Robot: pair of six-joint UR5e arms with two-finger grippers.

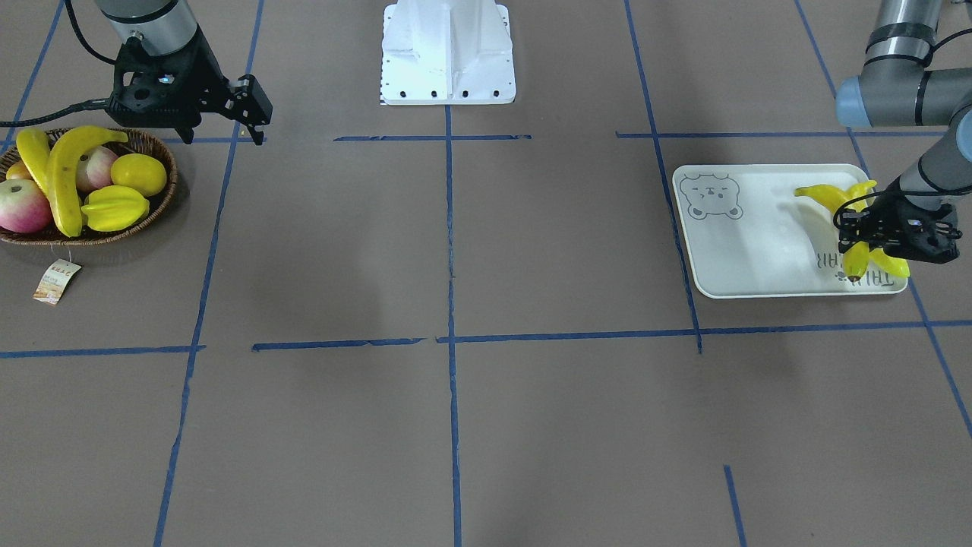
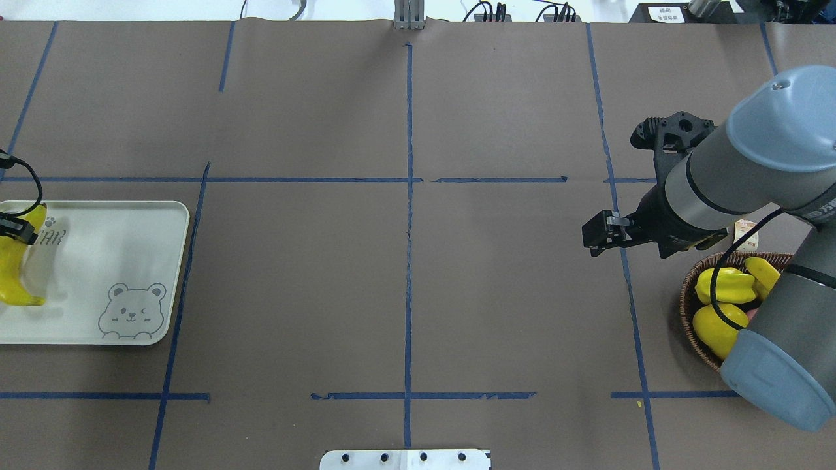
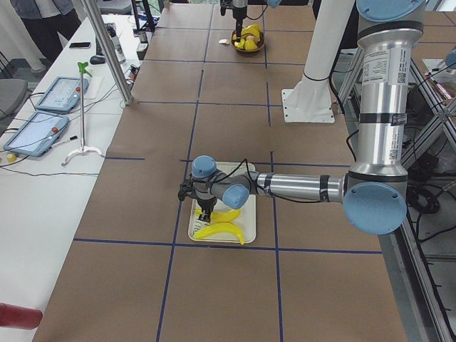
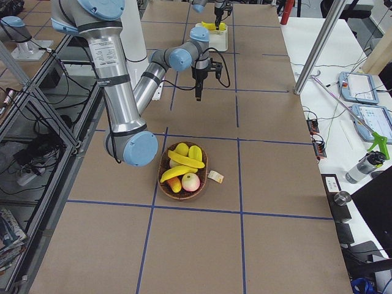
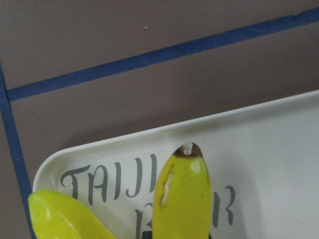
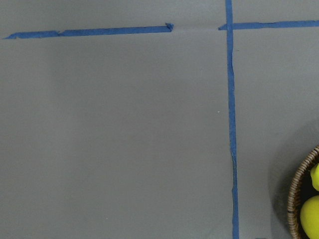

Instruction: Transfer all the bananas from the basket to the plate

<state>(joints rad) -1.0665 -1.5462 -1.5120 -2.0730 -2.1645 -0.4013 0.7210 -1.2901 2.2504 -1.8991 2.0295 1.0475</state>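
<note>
Placement is the step you are in, by my reading: your left gripper sits low over the pale white-green rectangular bear-printed plate. A long curved yellow banana is centred under its wrist camera, dark tip over the grey lettering. Those jaws are still clamped on it. A second yellow banana lies on the plate just beside it. Two more curved yellow bananas are in the shallow dark-brown woven wicker basket at the other end of the brown desk, so the job looks about half done. Your right gripper hangs over bare desk beside the basket, jaws apart and empty. Next, you likely need the left jaws freed and lifted straight clear without dragging either banana, then the right arm brought over the basket. Watch the neighbours there: red-green apples, a ridged yellow starfruit and a round yellow lemon-like fruit crowd the bananas. The longer banana lies across them, so take it from above.
</note>
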